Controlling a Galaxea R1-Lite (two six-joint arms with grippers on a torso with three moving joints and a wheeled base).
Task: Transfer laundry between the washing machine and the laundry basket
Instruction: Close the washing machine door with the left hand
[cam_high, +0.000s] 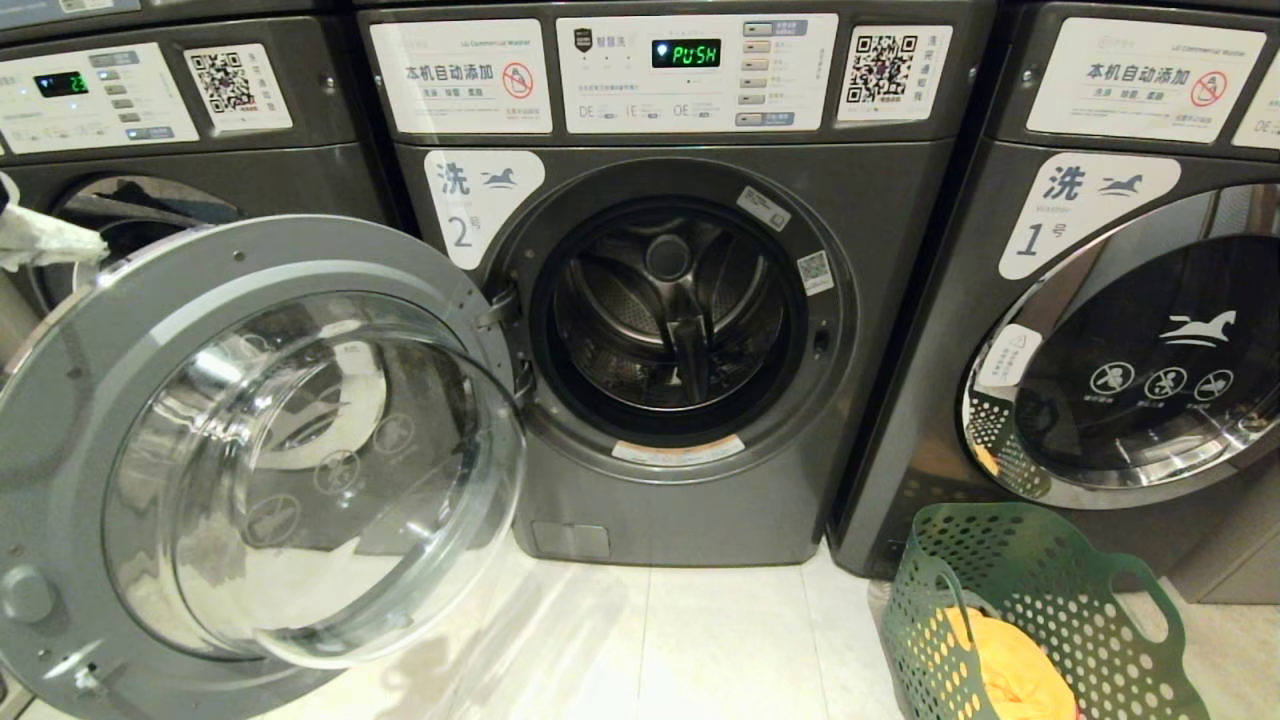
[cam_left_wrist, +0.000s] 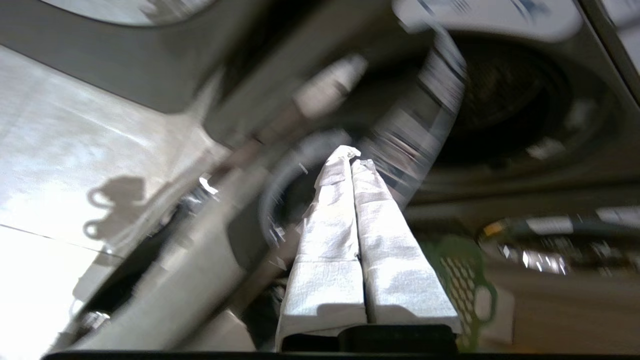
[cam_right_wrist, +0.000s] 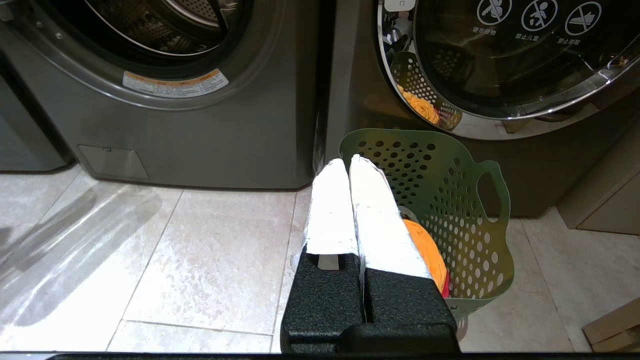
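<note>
Swung wide, washer 2's chrome-rimmed glass door bares the drum for loading; orange cloth waits in the green holed basket; left gripper and right gripper pressed together, empty.

The washing machine is showing matt grey metal and a glossy glass door; the laundry basket is looking like smooth plastic.
</note>
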